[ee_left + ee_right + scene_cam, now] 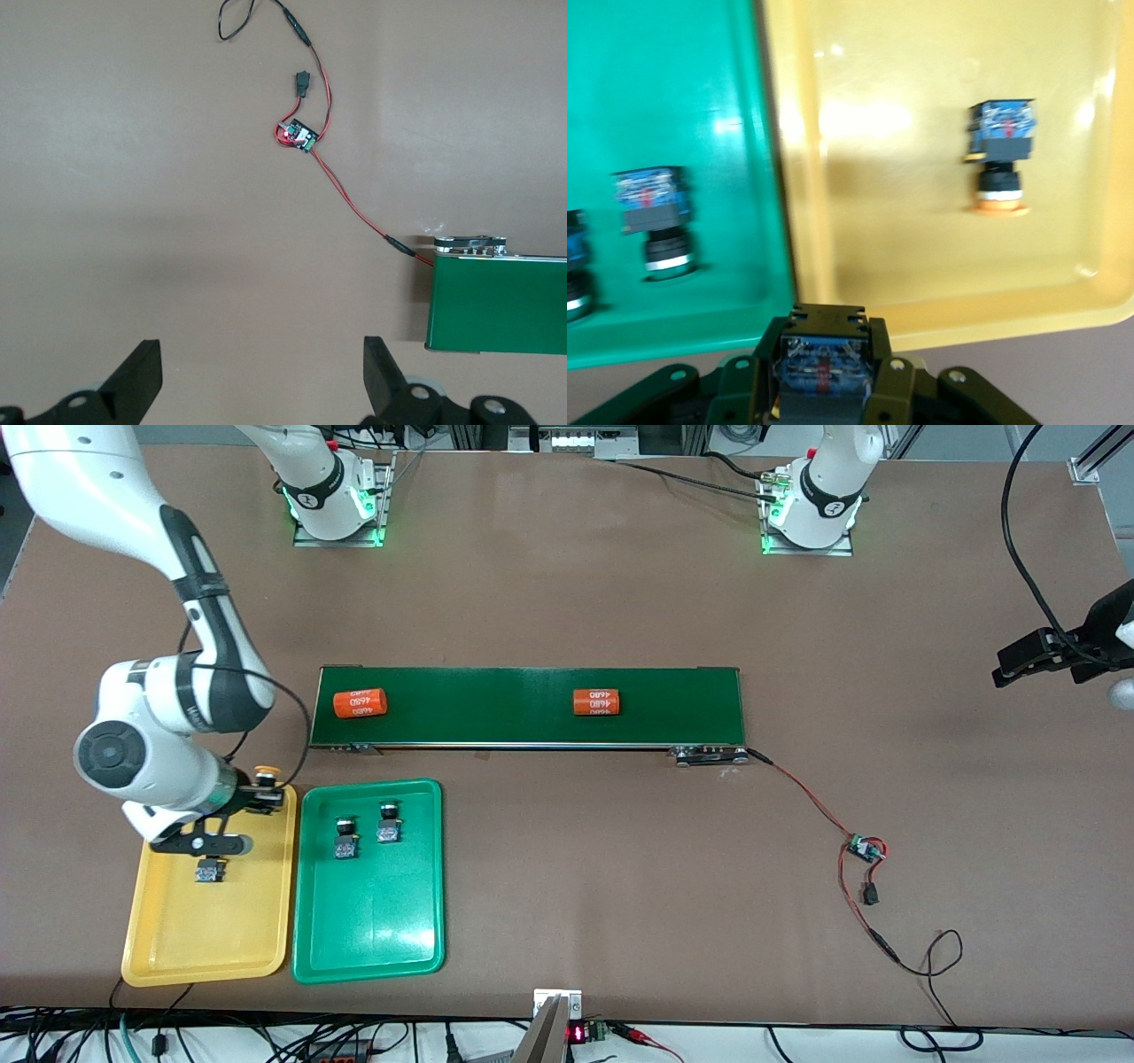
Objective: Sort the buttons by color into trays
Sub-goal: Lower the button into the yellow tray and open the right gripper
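each of the two orange cylinders point(361, 703) point(596, 702) on the dark-green conveyor belt point(532, 731) carries white print reading "4680". the right gripper point(262, 783) is over the yellow tray point(177, 948), at its edge farthest from the front camera, clenched on a yellow button point(824, 372); only the right wrist view shows the blue and red of the switch body between the fingers. a second yellow button point(209, 870) lies in that tray. two green buttons point(345, 840) point(388, 823) sit in the green tray point(372, 939) beside it. the left gripper point(1028, 657) waits released over bare table at the left arm's end; its wrist view shows a small circuit board point(299, 135) on red wires point(354, 208).
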Tool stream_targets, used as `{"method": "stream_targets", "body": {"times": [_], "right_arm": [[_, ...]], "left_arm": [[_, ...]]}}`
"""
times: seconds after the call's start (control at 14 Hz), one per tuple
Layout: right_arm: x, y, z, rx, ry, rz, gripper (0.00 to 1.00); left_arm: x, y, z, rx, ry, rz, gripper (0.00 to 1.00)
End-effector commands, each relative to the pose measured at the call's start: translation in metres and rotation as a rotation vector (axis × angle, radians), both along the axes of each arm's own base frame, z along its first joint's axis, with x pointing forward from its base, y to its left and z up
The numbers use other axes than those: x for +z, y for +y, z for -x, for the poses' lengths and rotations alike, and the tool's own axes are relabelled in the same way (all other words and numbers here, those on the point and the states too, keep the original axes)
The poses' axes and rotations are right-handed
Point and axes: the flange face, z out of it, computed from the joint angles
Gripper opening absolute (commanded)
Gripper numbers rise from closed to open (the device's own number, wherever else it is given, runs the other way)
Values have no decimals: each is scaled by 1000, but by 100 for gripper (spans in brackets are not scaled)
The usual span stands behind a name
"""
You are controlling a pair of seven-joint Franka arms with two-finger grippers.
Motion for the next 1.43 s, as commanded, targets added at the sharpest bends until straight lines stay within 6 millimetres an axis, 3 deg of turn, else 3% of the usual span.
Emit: {"method": "stream_targets", "body": {"times": [0.0,0.07,0.14,0.71,1.14,1.36], "right_arm": [[-6,-29,-22,45,-18,-19,0],[-12,-43,-28,40,-20,-16,0],[-12,-45,-33,39,-32,-16,0],[-35,-40,-46,67,-131,-33,1],[-43,-39,-44,61,-119,-37,49],[-41,-39,-45,54,-122,-39,65]], "left_arm": [[4,0,11,-8,-2,19,100],[4,0,11,-8,-4,19,100],[4,-1,11,-10,-4,19,100],[3,3,8,-3,-13,18,100],[3,2,8,-5,-14,14,100],[3,2,8,-7,-14,15,100]]}}
